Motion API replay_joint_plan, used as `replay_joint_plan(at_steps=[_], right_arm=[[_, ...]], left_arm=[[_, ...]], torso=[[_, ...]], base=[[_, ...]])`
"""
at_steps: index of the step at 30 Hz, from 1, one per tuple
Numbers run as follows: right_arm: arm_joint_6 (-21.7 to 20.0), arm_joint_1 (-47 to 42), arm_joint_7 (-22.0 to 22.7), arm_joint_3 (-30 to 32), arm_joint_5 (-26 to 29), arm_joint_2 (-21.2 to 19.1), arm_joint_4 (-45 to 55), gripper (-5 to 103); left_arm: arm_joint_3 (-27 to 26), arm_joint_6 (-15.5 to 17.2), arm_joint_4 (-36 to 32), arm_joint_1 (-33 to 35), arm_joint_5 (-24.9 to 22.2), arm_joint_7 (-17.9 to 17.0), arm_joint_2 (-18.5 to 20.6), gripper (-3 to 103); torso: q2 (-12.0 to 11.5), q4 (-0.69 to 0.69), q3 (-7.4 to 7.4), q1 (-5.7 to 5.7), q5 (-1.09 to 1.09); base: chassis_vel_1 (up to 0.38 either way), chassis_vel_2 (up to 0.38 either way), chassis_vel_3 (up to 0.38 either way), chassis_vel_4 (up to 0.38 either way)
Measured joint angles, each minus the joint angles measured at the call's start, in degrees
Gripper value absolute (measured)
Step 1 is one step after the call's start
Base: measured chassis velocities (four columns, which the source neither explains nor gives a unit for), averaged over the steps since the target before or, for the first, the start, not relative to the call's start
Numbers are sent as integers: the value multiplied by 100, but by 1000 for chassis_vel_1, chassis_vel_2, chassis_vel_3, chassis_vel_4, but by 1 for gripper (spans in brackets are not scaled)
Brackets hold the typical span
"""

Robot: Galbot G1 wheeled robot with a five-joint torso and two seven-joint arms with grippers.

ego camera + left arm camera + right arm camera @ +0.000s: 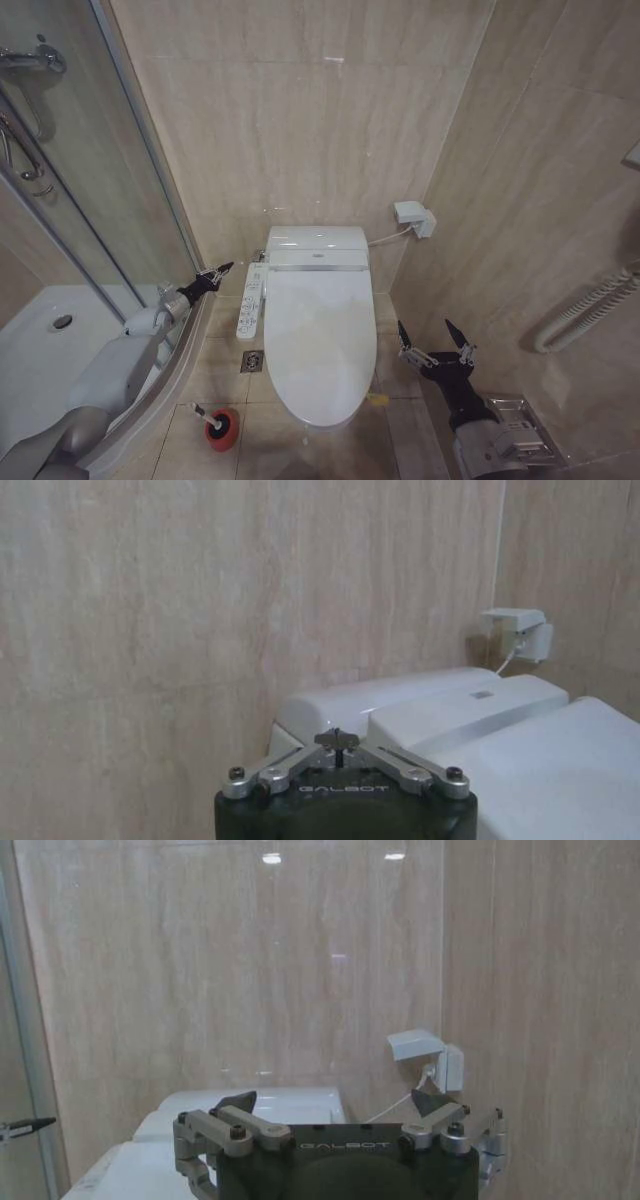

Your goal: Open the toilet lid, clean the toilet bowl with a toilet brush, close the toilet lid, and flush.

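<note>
the toilet lid [318, 340] lay shut and flat over the toilet bowl [322, 421], which stood on the tiled floor [290, 450] against the back wall, the white tank housing [316, 245] behind it. a white button strip [251, 299] ran along the bowl's left side, and a small square floor drain [252, 361] sat in the tiles just below that strip. the toilet brush [203, 413] rested in a small round red cup [223, 429] on the floor by the bowl's front left, near the curved base of the shower enclosure [60, 330], its handle leaning away toward the shower. the left claw [217, 273] hung in the air just left of the button strip's far end, near the back wall, with its fingers closed together to a point; in the left wrist view the left claw [338, 741] showed its tips meeting, with the tank and lid ahead of it. the right claw [433, 337] hovered to the right of the bowl, close to the side wall and apart from the lid, its two fingers spread wide and gripping nothing; the right wrist view showed the right claw [333, 1102] likewise spread, facing the back wall. a white wall box [413, 217] with a cord sat on the wall to the right of the tank.
</note>
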Motion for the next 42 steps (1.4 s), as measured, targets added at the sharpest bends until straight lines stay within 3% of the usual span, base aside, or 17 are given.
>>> replay_joint_plan(at_steps=[23, 42], right_arm=[[0, 0, 0, 0, 0, 0, 0, 100], [0, 0, 0, 0, 0, 0, 0, 100]], left_arm=[[19, -21, 130, -46, 13, 130, -17, 0], [109, -15, 226, -210, 23, -28, -179, 0]], torso=[[0, 0, 0, 0, 0], [0, 1, 1, 1, 0]], base=[[-21, 25, 21, -25], [-65, 67, 66, -72]])
